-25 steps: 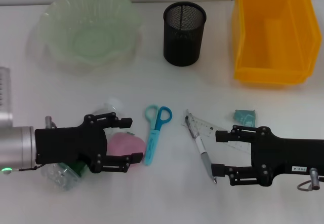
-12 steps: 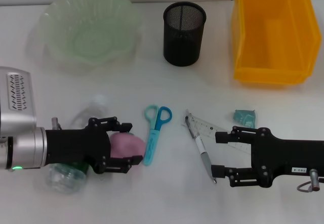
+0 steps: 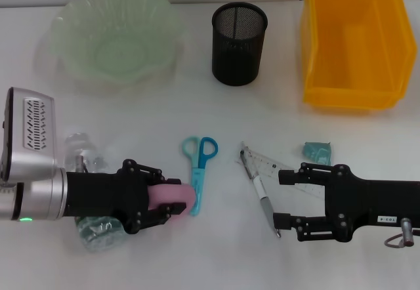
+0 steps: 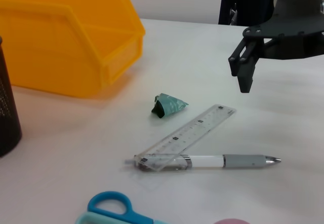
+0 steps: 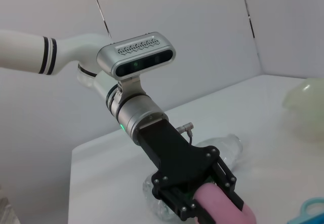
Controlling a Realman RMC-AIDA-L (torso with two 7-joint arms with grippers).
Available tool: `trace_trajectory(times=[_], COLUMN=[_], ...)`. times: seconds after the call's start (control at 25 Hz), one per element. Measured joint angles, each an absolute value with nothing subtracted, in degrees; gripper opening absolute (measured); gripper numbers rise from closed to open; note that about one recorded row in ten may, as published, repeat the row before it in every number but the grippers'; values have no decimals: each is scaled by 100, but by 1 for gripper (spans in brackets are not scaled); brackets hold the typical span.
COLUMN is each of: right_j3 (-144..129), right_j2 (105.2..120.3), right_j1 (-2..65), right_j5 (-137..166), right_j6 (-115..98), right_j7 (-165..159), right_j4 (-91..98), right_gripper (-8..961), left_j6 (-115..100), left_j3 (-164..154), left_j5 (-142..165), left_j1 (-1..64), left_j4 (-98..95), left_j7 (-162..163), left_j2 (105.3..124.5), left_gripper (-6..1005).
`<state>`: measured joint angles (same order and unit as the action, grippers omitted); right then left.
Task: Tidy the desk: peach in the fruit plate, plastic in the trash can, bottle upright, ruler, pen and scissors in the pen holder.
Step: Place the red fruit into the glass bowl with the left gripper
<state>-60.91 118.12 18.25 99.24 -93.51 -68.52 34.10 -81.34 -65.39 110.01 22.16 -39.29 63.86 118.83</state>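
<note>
My left hand [image 3: 172,200] pinched the pink peach [image 3: 172,195] between its fingers, just above the table [image 3: 164,116]. The peach was round and soft, so it could slip out if I squeezed too lightly. The scissors [image 3: 199,170] lay right beside my fingertips, and I could bump them. The plate [image 3: 115,37] waited far ahead. My right hand [image 3: 283,198] rested spread open over the pen [image 3: 262,197].

Robot lab, bare white table [image 3: 197,106], plain white partition walls [image 5: 177,31]

scissors [image 3: 197,172] left of pen [image 3: 262,194]; ruler [image 3: 281,170] overlaps pen
</note>
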Motion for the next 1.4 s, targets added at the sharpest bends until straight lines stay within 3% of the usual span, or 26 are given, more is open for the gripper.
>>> trace_trajectory(times=[0.16, 0.36, 0.64, 1.4], right_j3=[-6091, -6090, -6090, -6091], right_j2=[11812, 11812, 11813, 11813], right_j1=[1833, 1838, 1852, 1894], right_j5=[9925, 9926, 9922, 9899], right_j6=[-9351, -9351, -9351, -9352], right_j7=[-6856, -6865, -6868, -6886], right_j4=[3410, 3410, 3410, 3410], right_gripper=[800, 800, 799, 799], left_j6=[-8243, -8670, -9006, -4983], left_j3=[-6522, -6479, -6153, -5717], left_j5=[10945, 10420, 9971, 8142], left_j1=[2200, 2095, 2075, 3304], left_j4=[-4001, -4294, -4407, -3320], left_j7=[6356, 6219, 6046, 5901], left_j2=[11888, 11871, 11853, 11871], left_gripper=[423, 312, 268, 127])
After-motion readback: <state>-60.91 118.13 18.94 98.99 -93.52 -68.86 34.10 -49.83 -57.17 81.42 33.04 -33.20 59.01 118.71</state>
